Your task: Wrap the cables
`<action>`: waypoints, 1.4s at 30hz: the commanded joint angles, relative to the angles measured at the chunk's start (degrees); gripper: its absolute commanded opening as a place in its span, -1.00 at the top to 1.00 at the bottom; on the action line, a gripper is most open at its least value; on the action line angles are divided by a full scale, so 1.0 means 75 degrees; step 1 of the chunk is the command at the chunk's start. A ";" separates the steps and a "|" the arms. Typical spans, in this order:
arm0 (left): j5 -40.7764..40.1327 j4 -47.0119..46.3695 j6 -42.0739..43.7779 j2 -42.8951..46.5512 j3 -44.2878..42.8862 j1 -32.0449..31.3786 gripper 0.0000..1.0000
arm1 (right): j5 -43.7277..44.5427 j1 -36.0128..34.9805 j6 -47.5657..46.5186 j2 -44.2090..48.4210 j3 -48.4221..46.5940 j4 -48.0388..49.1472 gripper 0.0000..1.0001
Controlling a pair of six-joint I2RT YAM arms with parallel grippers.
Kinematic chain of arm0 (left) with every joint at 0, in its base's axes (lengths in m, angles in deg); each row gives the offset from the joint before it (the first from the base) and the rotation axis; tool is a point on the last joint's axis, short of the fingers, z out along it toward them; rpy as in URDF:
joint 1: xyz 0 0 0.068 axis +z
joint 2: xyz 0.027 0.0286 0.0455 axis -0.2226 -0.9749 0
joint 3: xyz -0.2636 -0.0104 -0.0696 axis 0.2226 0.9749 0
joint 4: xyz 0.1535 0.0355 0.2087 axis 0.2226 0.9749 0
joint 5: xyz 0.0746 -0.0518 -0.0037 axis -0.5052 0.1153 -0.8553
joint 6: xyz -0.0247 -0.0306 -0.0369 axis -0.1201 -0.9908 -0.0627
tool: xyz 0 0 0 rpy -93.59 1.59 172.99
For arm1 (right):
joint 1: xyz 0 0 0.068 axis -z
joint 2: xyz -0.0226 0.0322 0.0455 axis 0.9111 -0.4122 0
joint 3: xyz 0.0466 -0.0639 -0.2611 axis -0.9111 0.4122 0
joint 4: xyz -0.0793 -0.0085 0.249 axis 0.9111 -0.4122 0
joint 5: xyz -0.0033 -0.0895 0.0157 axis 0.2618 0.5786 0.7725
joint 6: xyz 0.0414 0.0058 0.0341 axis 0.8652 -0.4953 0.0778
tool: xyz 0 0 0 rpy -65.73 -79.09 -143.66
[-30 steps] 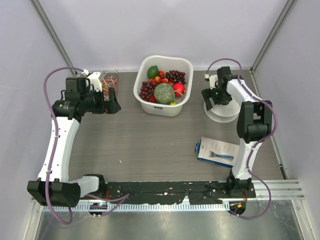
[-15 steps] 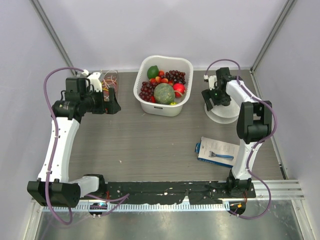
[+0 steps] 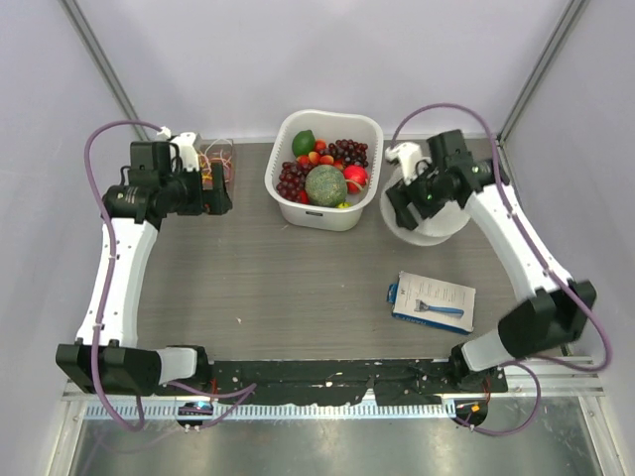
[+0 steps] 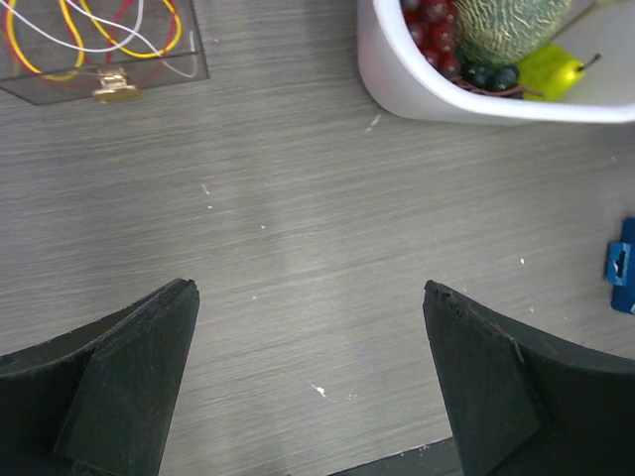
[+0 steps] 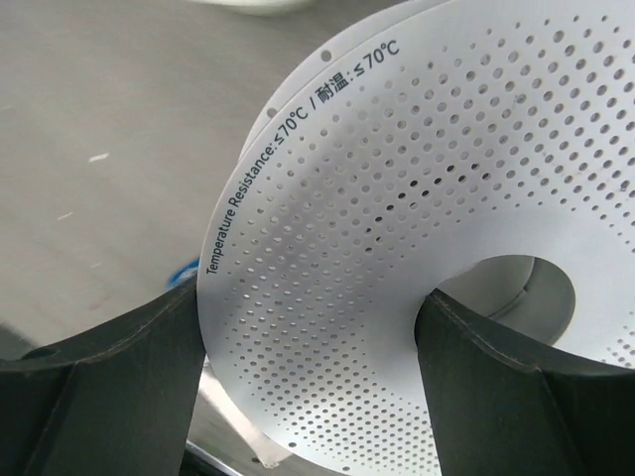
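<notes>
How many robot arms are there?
2. The left arm reaches toward the clear box of cables at the far left; the right arm is over the white perforated disc at the far right. None seem hidden.

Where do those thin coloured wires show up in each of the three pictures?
Top external: the cables show upper left, left of the white fruit basket.
Left wrist: top left corner, the basket at top right.
Right wrist: not in it; a perforated white disc fills most of it.
Shared landmark: the basket, in the top and left wrist views.
</notes>
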State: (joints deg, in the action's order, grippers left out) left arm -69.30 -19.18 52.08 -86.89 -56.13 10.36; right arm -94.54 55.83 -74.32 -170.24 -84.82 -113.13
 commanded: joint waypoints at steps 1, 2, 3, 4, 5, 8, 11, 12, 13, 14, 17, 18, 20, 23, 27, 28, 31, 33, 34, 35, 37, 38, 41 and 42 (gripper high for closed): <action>-0.0721 0.0206 -0.0008 -0.0344 -0.0748 0.0029 -0.99 | -0.0813 -0.1896 -0.0725 0.1619 0.0995 -0.0900 0.10; -0.0768 0.0276 -0.0020 -0.0426 -0.0853 0.0029 -0.99 | -0.0824 -0.2179 -0.0934 0.1763 0.1240 -0.1179 0.10; -0.0861 0.0312 -0.0043 -0.0473 -0.0924 0.0029 -0.99 | -0.0894 -0.2519 -0.1052 0.1950 0.1324 -0.1310 0.10; -0.0920 0.0347 -0.0090 -0.0532 -0.0994 0.0029 -0.99 | -0.1080 -0.2638 -0.1251 0.2033 0.1464 -0.1520 0.10; -0.0955 0.0382 -0.0148 -0.0590 -0.1041 0.0041 -0.99 | -0.1151 -0.2929 -0.1438 0.2161 0.1535 -0.1580 0.10; -0.1073 0.0359 -0.0697 -0.0696 -0.1042 0.0064 -0.99 | -0.1176 -0.3902 -0.1651 0.2186 0.1827 -0.1627 0.09; -0.1073 0.0336 -0.1296 -0.0708 -0.0925 0.0228 -0.99 | -0.1141 -0.5026 -0.1675 0.1685 0.1829 -0.1371 0.09; -0.1061 0.0312 -0.1402 -0.0708 -0.0901 0.0298 -0.99 | -0.1001 -0.5262 -0.1674 0.1566 0.1794 -0.1103 0.08; -0.1061 0.0312 -0.1461 -0.0731 -0.0901 0.0380 -0.99 | -0.0861 -0.5717 -0.1640 0.1275 0.1758 -0.0949 0.07; -0.1026 0.0324 -0.1473 -0.0766 -0.0912 0.0636 -0.99 | -0.0604 -0.6046 -0.1605 0.0993 0.1723 -0.0530 0.06; -0.0781 0.0347 -0.1368 -0.0837 -0.0913 0.1024 -0.99 | 0.0157 -0.6622 -0.1126 0.0313 0.1536 0.0549 0.01; -0.0687 0.0394 -0.1321 -0.0895 -0.0913 0.1153 -0.99 | 0.0334 -0.6856 -0.1008 -0.0118 0.1454 0.1016 0.00; -0.0546 0.0546 -0.1204 -0.1036 -0.0924 0.1364 -0.99 | 0.0803 -0.7091 -0.0575 -0.0809 0.1220 0.1441 0.01; -0.0557 0.0710 -0.1098 -0.1165 -0.1006 0.1505 -0.99 | 0.1518 -0.7326 -0.0222 -0.1562 0.0927 0.1957 -0.01; -0.0510 0.0804 -0.0969 -0.1271 -0.1135 0.1541 -0.99 | 0.2046 -0.7444 0.0270 -0.1997 0.0798 0.2193 -0.38; -0.0464 0.0816 -0.0923 -0.1317 -0.1158 0.1529 -0.99 | 0.2047 -0.7444 0.0375 -0.2067 0.0786 0.2158 -0.47; -0.0370 0.0956 -0.0841 -0.1528 -0.1322 0.1552 -0.99 | 0.1871 -0.7444 0.0481 -0.1999 0.0681 0.1959 -0.72; -0.0346 0.0992 -0.0782 -0.1668 -0.1428 0.1529 -0.99 | 0.1801 -0.7444 0.0494 -0.1870 0.0575 0.1889 -0.73; -0.0358 0.1015 -0.0735 -0.1739 -0.1475 0.1541 -0.99 | 0.1801 -0.7444 0.0459 -0.1811 0.0435 0.1877 -0.74; -0.0346 0.1015 -0.0665 -0.1774 -0.1510 0.1529 -0.99 | 0.1836 -0.7444 0.0412 -0.1752 0.0364 0.1819 -0.74; -0.0381 0.1015 -0.0513 -0.1856 -0.1603 0.1541 -0.99 | 0.1708 -0.7444 0.0260 -0.1624 0.0002 0.1655 -0.74; -0.0439 0.0992 -0.0442 -0.1868 -0.1662 0.1541 -0.99 | 0.1661 -0.7444 0.0224 -0.1576 -0.0174 0.1584 -0.75; -0.0510 0.0992 -0.0220 -0.2020 -0.1966 0.1541 -0.99 | 0.1297 -0.7432 -0.0091 -0.1167 -0.0409 0.1525 -0.75; -0.0499 0.1003 -0.0184 -0.2114 -0.2083 0.1541 -0.99 | 0.1274 -0.7409 -0.0150 -0.1003 -0.0421 0.1513 -0.75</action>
State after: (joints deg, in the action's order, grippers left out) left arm -73.16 -11.68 47.62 -101.64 -67.04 21.62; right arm -82.72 0.18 -72.92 -185.43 -83.79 -101.48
